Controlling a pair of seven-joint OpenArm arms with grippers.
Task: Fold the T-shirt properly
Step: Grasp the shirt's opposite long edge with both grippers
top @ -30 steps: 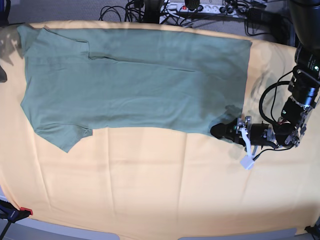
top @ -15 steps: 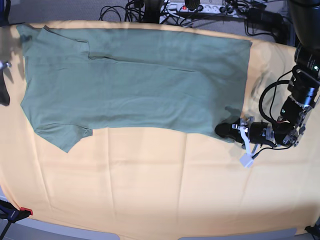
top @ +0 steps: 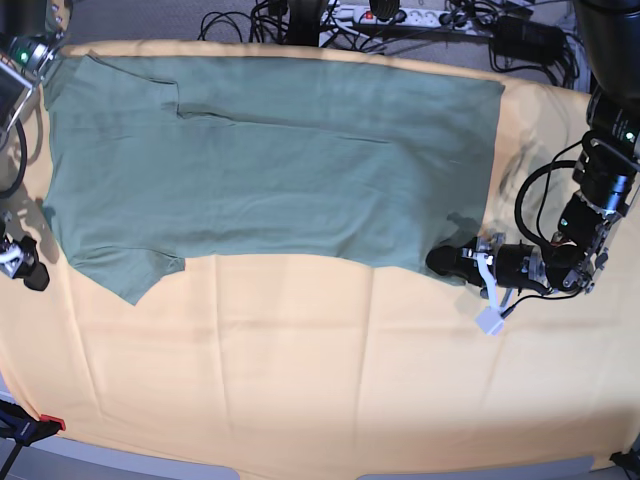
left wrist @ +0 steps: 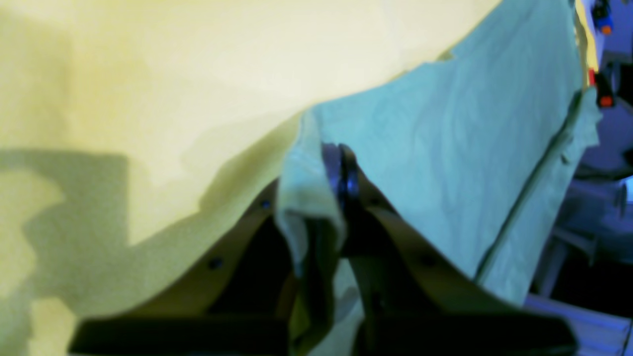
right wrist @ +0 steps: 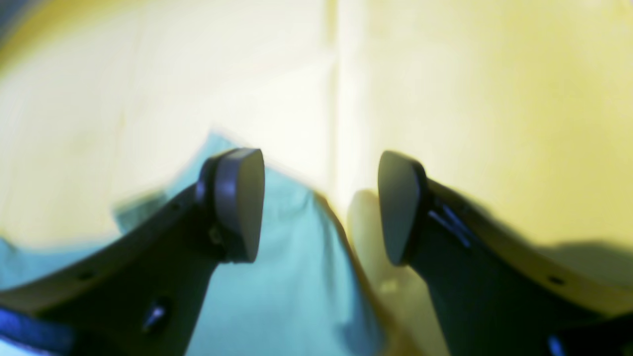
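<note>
The left hand (top: 445, 262) reaches in low and level from the bench's side, pinching the hem corner of the one plain sage-green cotton T-shirt (top: 270, 170), which lies with its far side folded in over the body on the single pale orange-yellow cloth (top: 320, 370). The right hand (right wrist: 321, 207) hovers spread beside a sleeve.

We see a large pale orange-yellow cloth (top: 300, 370) spread across the surface, faint crease lines running over it (one straight crease also shows in the right wrist view). Beyond its far edge lie a tangle of black cables (top: 250, 20) and a white power strip (top: 400, 14). At the near left corner sits a small clamp with a red tip (top: 40, 424).
</note>
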